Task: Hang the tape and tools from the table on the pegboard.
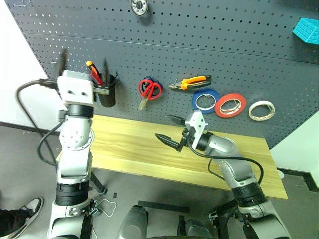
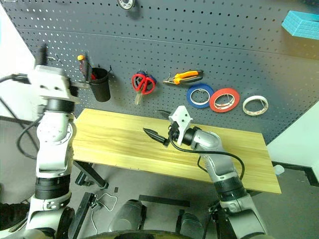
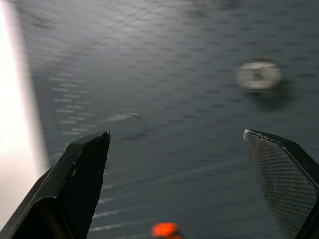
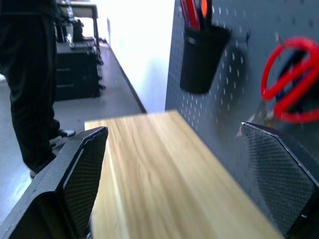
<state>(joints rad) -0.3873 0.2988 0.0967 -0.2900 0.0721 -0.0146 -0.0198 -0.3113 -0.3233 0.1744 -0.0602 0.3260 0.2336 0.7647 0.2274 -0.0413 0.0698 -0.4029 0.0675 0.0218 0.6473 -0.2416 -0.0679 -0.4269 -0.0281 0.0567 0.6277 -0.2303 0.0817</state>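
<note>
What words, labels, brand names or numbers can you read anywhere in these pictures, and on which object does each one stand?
None can be read.
pegboard: holes and hooks, no lettering.
tape rolls, blue, red and cream-white: no print legible.
black cup: no label visible.
round metal fitting at the board's top: any marking too small to read.

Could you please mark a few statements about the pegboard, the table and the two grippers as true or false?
1. The cream-white tape hangs on the pegboard. True.
2. The pliers lie on the table. False: they hang on the pegboard, beside the red-handled scissors.
3. The right gripper holds a tool. False: its jaws are open and hold nothing.
4. The left gripper is open. True.
5. A black cup on the pegboard holds tools. True.
</note>
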